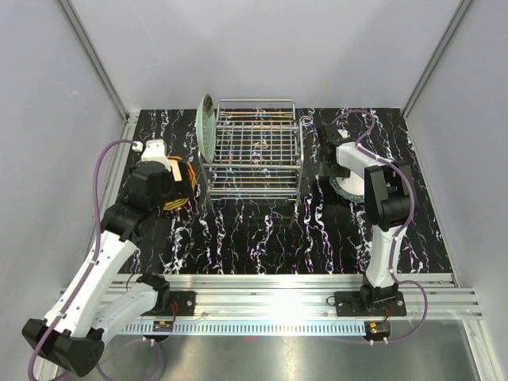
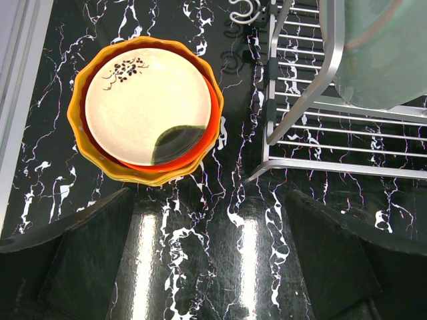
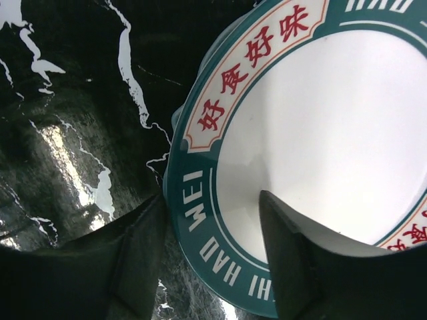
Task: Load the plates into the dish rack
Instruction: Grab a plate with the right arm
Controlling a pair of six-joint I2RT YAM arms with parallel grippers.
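Note:
The chrome dish rack point(image 1: 255, 151) stands at the middle back, with a mint green plate point(image 1: 207, 127) upright at its left end. A stack of plates point(image 2: 147, 110) lies left of the rack, a cream plate on top of red-orange and orange ones. My left gripper point(image 2: 208, 193) hangs open high above this stack, with nothing between its fingers. Right of the rack a teal-rimmed white plate point(image 3: 320, 133) lies on the table. My right gripper point(image 3: 212, 199) is open astride its left rim, one finger point(image 3: 133, 253) outside the edge and the other over the white face.
The black marbled table point(image 1: 262, 238) ends in aluminium rails at the near edge, and white walls enclose the sides and back. A small wire hook point(image 2: 243, 13) lies by the rack's corner. The rack's rail point(image 2: 313, 87) stands close to the right of my left gripper.

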